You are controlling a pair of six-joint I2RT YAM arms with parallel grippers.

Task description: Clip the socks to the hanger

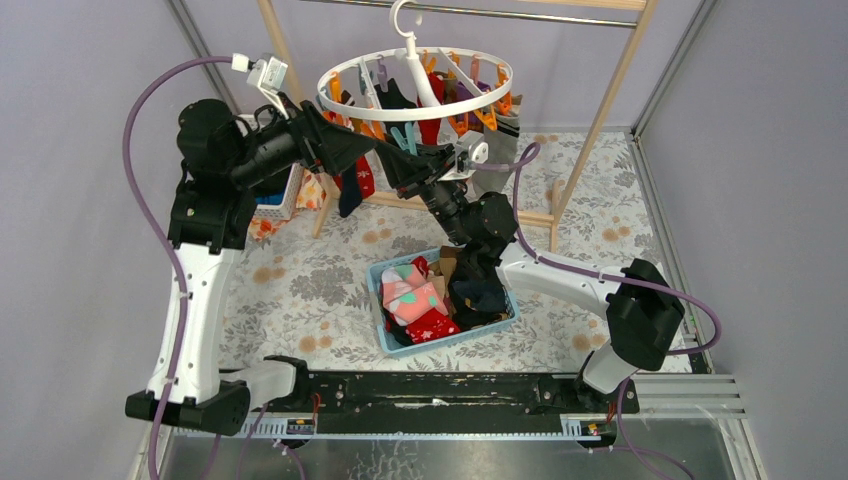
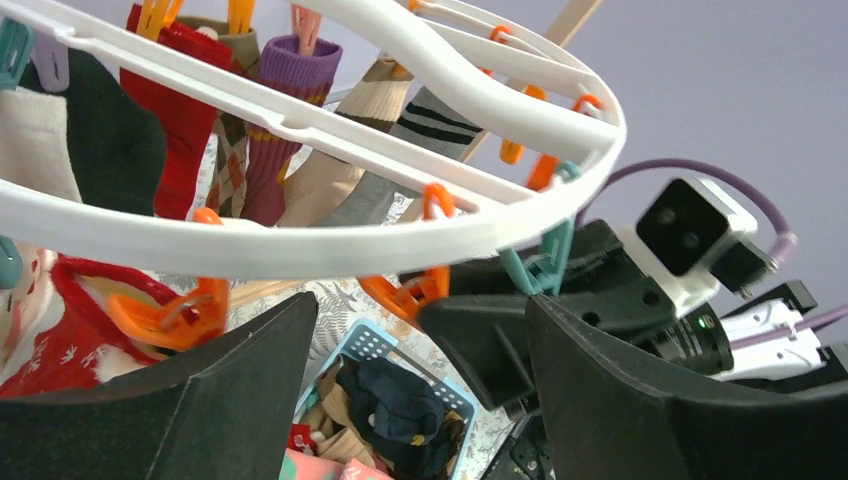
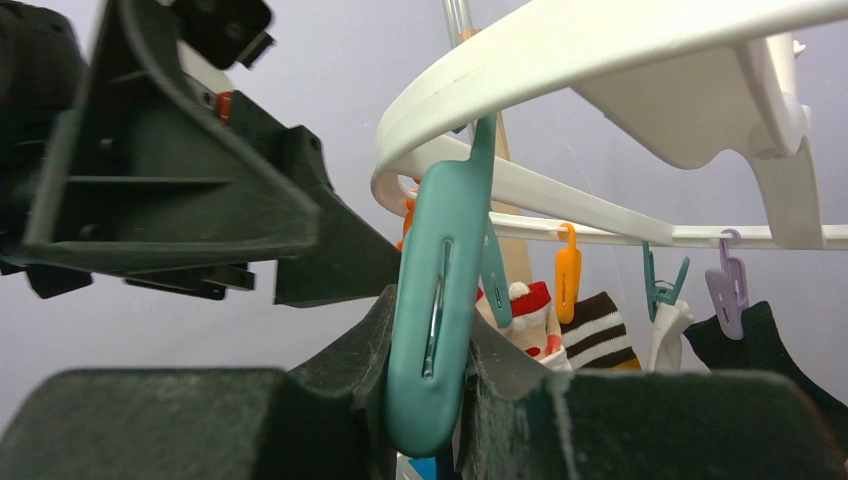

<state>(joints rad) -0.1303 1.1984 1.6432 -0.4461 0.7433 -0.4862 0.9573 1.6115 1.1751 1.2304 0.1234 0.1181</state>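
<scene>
The step in hand looks like opening a clip. The right tool (image 3: 432,350) is pressed together on one teal clip (image 3: 440,300) hanging from the near rim of the hanger (image 2: 300,240), low in the centre of the right wrist view. The left tool (image 2: 420,330) is spread wide and holds nothing; it sits just under the same stretch of rim, close beside the right one. No sock is at the clip's mouth, and the next move probably calls for the left tool to close up by the hanger.

There is one hanger, hooked at the top centre of the overhead view, and two baskets. About seven socks (image 2: 185,120) hang clipped in the left wrist view: dark, red, argyle, purple, beige, striped and red-and-white. The loose socks in the blue basket (image 1: 410,295) are heaped, so I cannot count them. At least five clips show in the right wrist view: three teal, one orange, one lilac.
</scene>
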